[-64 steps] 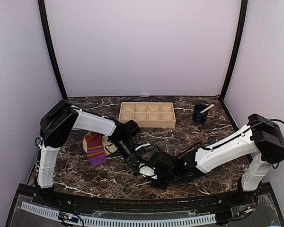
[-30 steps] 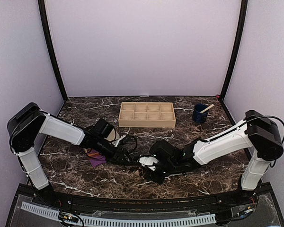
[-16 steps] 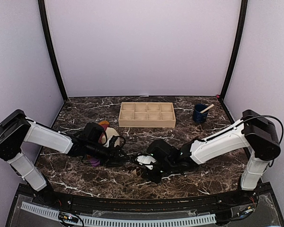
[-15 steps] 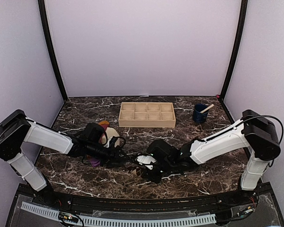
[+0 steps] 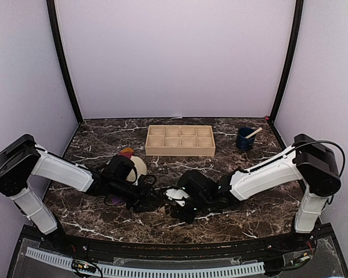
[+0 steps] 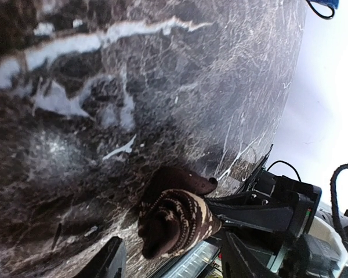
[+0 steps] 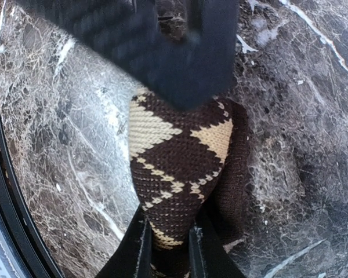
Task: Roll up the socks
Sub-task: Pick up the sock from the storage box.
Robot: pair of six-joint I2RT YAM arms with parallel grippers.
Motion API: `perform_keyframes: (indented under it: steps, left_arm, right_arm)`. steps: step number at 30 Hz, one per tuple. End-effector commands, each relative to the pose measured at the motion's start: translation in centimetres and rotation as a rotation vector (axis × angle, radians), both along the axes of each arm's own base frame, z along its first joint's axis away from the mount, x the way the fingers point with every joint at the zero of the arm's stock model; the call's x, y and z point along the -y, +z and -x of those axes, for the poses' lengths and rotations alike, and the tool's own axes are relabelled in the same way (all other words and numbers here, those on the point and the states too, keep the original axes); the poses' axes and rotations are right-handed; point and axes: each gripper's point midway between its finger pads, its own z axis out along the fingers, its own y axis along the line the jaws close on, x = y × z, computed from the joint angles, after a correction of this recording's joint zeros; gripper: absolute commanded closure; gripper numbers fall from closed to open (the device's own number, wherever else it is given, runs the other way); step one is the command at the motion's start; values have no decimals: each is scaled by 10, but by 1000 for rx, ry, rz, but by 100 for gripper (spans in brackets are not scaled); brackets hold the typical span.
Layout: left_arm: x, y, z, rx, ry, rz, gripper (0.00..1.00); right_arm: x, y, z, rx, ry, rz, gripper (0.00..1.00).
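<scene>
The black and tan argyle sock (image 7: 177, 153) lies partly rolled on the marble table near the front middle, and also shows in the left wrist view (image 6: 175, 217) and the top view (image 5: 167, 209). My right gripper (image 7: 168, 250) is shut on its end, one finger on each side; in the top view the gripper (image 5: 175, 204) sits low over it. My left gripper (image 6: 174, 263) is open just left of the roll, which lies ahead between its fingers; in the top view this gripper (image 5: 152, 198) is close to the right one. The magenta-purple sock (image 5: 113, 200) is mostly hidden under my left arm.
A round beige plate (image 5: 138, 167) sits behind my left forearm. A wooden compartment tray (image 5: 180, 140) stands at the back middle. A blue cup (image 5: 244, 139) with a wooden stick stands at the back right. The table's front edge is close to the argyle sock.
My left gripper has shifted slightly left, still beside the argyle sock. My right gripper has edged slightly left, still holding the argyle sock.
</scene>
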Motion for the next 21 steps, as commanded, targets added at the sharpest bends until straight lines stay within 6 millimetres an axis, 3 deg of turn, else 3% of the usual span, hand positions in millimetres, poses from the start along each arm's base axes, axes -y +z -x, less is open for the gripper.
perform_keyframes:
  steps: [1, 12, 21]
  left_arm:
    - [12, 0, 3, -46, 12, 7, 42]
    - [13, -11, 7, -85, 48, -54, 42]
    - [30, -21, 5, -108, 44, -81, 42]
  right_arm:
    - [33, -44, 10, -88, -29, 175, 87]
    - [24, -40, 5, -103, -45, 144, 87]
    - [18, -39, 2, -117, -53, 126, 87]
